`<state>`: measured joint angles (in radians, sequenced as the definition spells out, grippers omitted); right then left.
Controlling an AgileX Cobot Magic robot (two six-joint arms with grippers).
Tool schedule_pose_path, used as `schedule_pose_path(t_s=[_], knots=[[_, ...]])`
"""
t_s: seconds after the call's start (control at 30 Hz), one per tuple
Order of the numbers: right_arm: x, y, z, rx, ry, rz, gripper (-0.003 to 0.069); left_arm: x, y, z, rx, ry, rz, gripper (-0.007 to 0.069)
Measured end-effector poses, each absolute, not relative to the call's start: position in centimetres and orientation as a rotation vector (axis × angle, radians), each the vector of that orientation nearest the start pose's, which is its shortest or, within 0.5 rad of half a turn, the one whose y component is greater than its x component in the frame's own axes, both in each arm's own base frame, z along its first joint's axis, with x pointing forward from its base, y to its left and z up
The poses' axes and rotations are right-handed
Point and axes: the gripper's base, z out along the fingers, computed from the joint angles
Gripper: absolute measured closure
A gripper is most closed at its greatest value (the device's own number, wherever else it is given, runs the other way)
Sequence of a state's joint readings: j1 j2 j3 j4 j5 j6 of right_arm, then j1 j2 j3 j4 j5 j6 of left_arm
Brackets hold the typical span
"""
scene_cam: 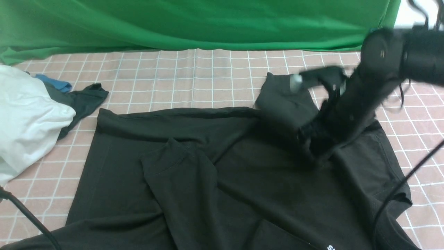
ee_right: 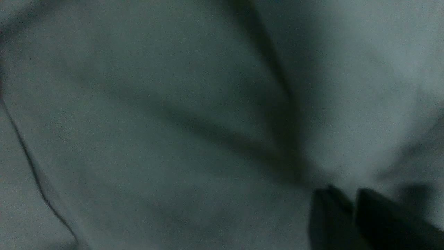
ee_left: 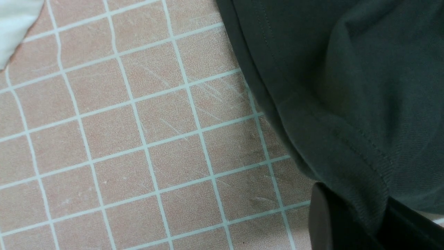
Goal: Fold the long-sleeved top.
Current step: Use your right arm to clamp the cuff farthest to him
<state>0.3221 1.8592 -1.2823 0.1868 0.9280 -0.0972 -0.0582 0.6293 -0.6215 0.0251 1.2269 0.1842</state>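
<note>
Far left on the bench (scene_cam: 208, 76), a white bundle (scene_cam: 27, 114) sits heaped up; tucked against it are a blue piece (scene_cam: 55, 83) and a dark scrap (scene_cam: 85, 100), the scrap's tip just beside the top's far left corner; now the top (scene_cam: 215, 166) itself, black and big, spread over the middle of the checked cover and running off the near edge of the front view; one sleeve lies folded across the body, another flap pokes out at the far right; the left end effector (ee_left: 367, 225) is out of the front view, but its wrist view has it closed with the top's stitched hem pinched between its fingers (ee_left: 324, 222), well above bare checks; over on the right, the right arm (scene_cam: 350, 104), a blur, reaches down onto the top's body; the right end effector (ee_right: 353, 211) shows two dark fingertips close together against creased fabric; too blurred to call it gripping or free; green backdrop (scene_cam: 208, 24) behind it all.
</note>
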Motion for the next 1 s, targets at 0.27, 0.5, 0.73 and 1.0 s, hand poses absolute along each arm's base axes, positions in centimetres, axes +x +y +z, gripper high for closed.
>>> schedule_pose_path(t_s=[0.27,0.5,0.73,1.0], knots=[[36.2,13.1,22.4,-0.438,2.776,0.254,0.0078,8.0,-0.3,27.9,0.333,2.699,0.066,0.0587],[43.5,10.9,25.3,-0.133,2.458,0.275,0.0090,8.0,-0.3,27.9,0.333,2.699,0.066,0.0587],[50.1,11.3,21.0,-0.109,2.467,0.270,0.0091,8.0,-0.3,27.9,0.333,2.699,0.066,0.0587],[52.8,11.8,14.7,-0.122,2.554,0.253,0.0091,8.0,-0.3,27.9,0.333,2.699,0.066,0.0587]])
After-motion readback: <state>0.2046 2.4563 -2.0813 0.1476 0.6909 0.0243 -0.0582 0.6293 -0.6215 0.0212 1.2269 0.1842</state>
